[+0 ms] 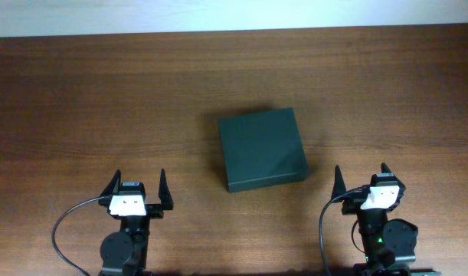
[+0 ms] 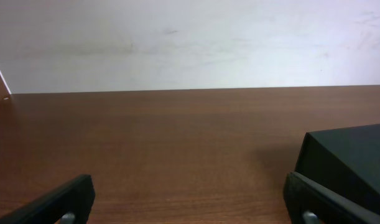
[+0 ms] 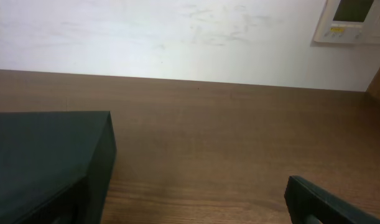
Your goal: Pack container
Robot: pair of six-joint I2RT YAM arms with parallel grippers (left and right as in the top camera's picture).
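Both arms sit at the near edge, one on the left and one on the right, well apart. My left arm (image 1: 125, 244) is folded low with its wrist aimed at the far side — left jaws spread wide, holding nothing. My right arm (image 1: 383, 238) mirrors it, right jaws just as wide and empty. In the left wrist view both fingertips (image 2: 65, 199) show at the bottom corners; in the right wrist view both fingers show there too.
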